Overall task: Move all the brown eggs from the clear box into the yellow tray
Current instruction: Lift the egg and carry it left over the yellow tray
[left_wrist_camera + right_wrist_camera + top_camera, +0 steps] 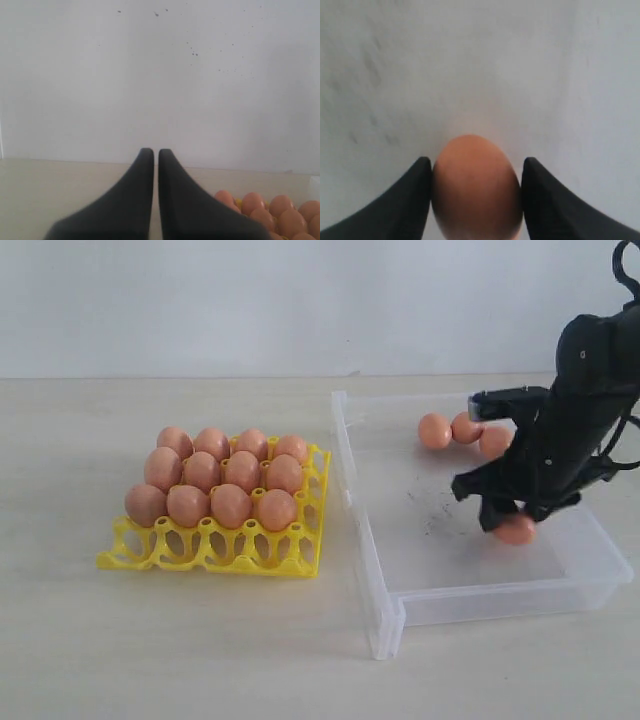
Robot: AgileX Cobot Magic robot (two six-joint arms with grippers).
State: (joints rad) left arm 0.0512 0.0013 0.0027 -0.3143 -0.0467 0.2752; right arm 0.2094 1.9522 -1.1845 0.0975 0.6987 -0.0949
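Over at the clear box (500, 602), the right gripper (476, 161) is clamping one brown egg (476, 197) by its sides, low inside, probably so it can't roll before heading to the empty near row of the yellow tray (213, 543), while the left gripper (156, 151) is hanging pinched together, empty.

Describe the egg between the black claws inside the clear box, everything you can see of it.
The brown egg is smooth, matte orange-brown and looks whole. The right gripper has a black finger on each side of it, seemingly touching. It is low inside the clear box, nearer the front wall, apart from three other eggs at the back. Whether it rests on the floor or is just lifted cannot be told.
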